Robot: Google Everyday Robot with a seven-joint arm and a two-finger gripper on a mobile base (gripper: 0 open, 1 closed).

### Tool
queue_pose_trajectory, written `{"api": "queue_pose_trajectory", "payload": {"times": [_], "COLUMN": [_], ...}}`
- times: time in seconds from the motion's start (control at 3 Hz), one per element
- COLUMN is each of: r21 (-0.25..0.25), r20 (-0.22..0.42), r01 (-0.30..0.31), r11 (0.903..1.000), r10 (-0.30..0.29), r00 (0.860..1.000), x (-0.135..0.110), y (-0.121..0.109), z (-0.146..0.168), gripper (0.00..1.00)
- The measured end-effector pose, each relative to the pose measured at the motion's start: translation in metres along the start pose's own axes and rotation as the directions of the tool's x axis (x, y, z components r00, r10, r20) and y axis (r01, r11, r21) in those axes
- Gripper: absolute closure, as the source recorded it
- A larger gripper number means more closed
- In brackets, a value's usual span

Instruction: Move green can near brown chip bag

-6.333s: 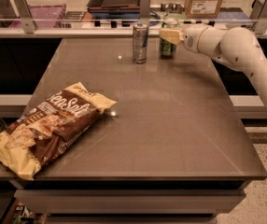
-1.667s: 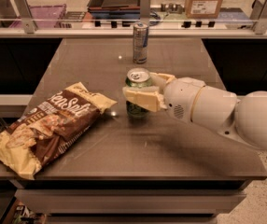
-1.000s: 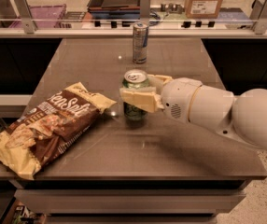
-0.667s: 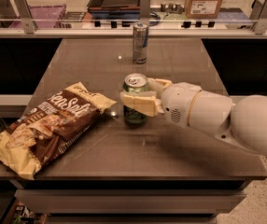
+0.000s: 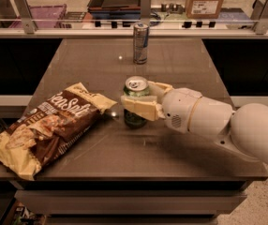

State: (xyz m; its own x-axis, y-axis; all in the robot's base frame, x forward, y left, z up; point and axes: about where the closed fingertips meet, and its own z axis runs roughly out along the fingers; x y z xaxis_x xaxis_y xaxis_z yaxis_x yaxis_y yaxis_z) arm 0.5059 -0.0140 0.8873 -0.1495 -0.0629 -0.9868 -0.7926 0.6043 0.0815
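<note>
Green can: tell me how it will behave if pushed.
Likely rigid: the gripper, at the centre of the table, is letting go of the green can, undented. Short, stout, upright: probably hard to tip. Toppled, it would likely roll.

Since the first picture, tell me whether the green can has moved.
Yes. The green can came from beside the silver can forward to the chip bag's corner, carried by the claw.
</note>
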Motion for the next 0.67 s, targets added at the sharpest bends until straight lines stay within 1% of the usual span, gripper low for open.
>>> {"api": "queue_pose_trajectory", "payload": {"times": [0.33, 0.67], "r21": [0.0, 0.0], "r20": [0.0, 0.0], "r01": [0.0, 0.0], "r11": [1.0, 1.0], "r10": [0.0, 0.0], "r00": [1.0, 1.0], "x": [-0.0003, -0.0004], "y": [0.0, 0.0002], "z": [0.0, 0.0001], "gripper": [0.6, 0.35]}}
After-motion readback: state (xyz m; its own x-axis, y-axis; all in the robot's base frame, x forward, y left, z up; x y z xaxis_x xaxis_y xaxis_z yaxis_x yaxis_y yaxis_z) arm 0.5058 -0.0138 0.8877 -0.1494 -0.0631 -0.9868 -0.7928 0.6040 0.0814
